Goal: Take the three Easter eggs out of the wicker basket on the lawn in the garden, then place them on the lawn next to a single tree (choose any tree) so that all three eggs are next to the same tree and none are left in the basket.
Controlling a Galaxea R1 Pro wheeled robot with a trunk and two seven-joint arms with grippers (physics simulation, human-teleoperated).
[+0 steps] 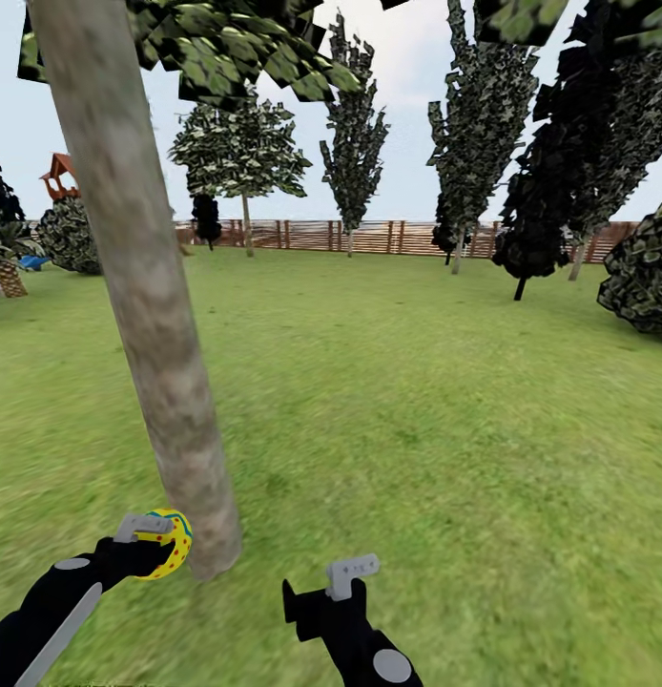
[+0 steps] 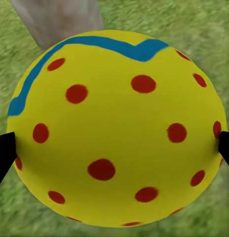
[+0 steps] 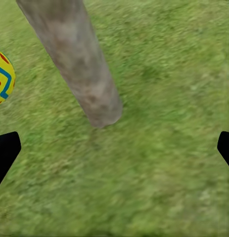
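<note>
While the head view looks out over the lawn, the left gripper sits in the lower left of the frame, clamped on an Easter egg, yellow with red dots and a blue zigzag stripe. That egg is just beside the base of the tree, whose thick mottled grey-tan trunk runs from the upper left of the frame down to the grass at lower left; whether egg and trunk touch cannot be told. Up close in the left wrist view, the egg is huge, a dark fingertip pressed on each side of it, grass underneath and the trunk just behind. Now the right gripper, low at the centre of the head view, its fingers spread apart and holding nothing. Over in the right wrist view the two dark fingertips stand wide at the frame's edges, the trunk meets the grass between them, and the egg peeks in at the left edge. Far off, a brown slatted fence crosses the frame below the sky, with more trees along it.
</note>
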